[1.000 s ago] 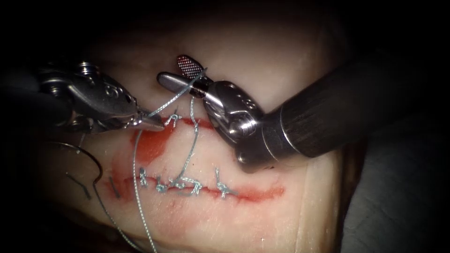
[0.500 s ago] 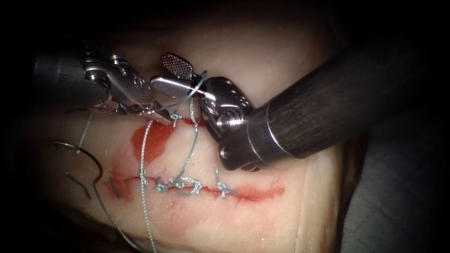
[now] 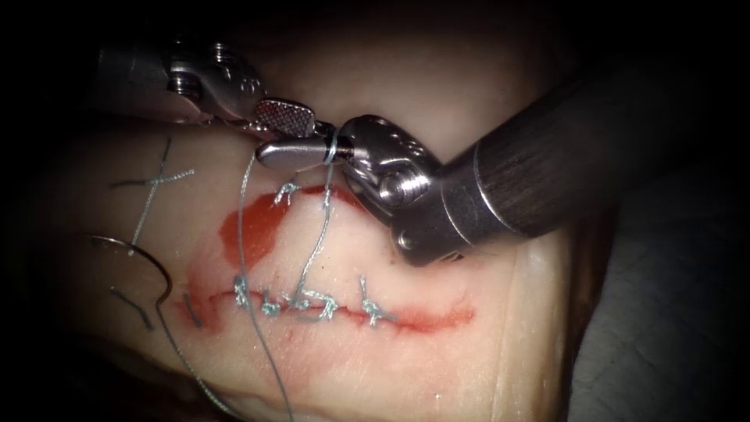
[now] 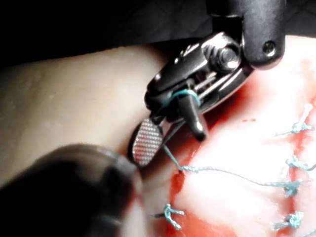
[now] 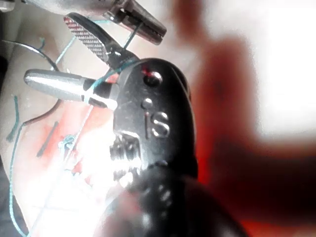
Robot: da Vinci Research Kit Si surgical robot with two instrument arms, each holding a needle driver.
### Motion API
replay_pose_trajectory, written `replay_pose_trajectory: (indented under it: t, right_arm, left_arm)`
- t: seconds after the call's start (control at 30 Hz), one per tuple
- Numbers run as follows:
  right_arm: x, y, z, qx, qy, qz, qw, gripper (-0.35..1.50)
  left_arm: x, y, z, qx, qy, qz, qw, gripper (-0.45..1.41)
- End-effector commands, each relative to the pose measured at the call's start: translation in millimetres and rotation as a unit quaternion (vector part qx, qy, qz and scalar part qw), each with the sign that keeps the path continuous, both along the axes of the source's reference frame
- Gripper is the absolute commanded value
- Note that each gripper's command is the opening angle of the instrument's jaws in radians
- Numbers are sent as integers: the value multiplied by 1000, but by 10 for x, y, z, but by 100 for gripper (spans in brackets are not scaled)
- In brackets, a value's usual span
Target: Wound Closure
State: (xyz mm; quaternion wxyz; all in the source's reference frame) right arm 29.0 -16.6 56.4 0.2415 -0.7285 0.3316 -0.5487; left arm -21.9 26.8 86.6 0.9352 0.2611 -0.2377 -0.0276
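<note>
My right tool (image 3: pixel 264 134) comes in from the right with its jaws open above the tissue (image 3: pixel 484 344). The thread (image 3: pixel 331 146) is looped around the base of those jaws and runs down to the stitched cut (image 3: pixel 422 320). My left tool (image 3: pixel 250 125) reaches in from the upper left, shut on the thread, its tip against the right tool's upper jaw. From there a strand drops past the stitch at the cut's left and out of the bottom of the view. The curved needle (image 3: pixel 144 262) lies on the tissue at the cut's left end, held by neither tool. The right wrist view shows the open right tool (image 5: pixel 47 49) and the left tool (image 5: pixel 140 22).
Several knotted stitches (image 3: pixel 312 306) sit along the cut. A red fluid patch (image 3: pixel 250 227) lies above it, beside a separate knot (image 3: pixel 287 192). Loose cut thread ends (image 3: pixel 152 181) lie at the left. The left wrist view shows the loop (image 4: pixel 183 93) on the right tool.
My left tool has moved up and to the right with the thread, from beside the red patch to the right tool's open jaws. The right tool's jaws have turned slightly leftward, keeping the loop.
</note>
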Motion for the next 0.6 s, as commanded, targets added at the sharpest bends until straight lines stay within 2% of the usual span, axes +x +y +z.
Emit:
replay_pose_trajectory:
  t: [0.03,0.2,0.33,0.5,0.53,0.6]
  right_arm:
    - [7,1,6,-6,3,-7,1000,66]
    - [5,-6,7,-32,-8,-51,998,66]
    - [4,-16,14,-63,-38,-97,993,66]
    - [-1,-32,24,-96,-93,-179,975,66]
    - [-5,-36,27,-108,-119,-216,963,66]
    - [-9,-37,28,-116,-136,-243,954,66]
  left_arm:
    - [-4,3,5,-1,1,-1,1000,-45]
    - [-16,2,10,4,-22,20,1000,-45]
    - [-23,2,10,2,-35,37,999,-45]
    - [-31,-8,8,0,-54,61,997,-45]
    - [-32,-14,6,0,-56,64,996,-45]
    - [-34,-20,3,-3,-57,69,996,-45]
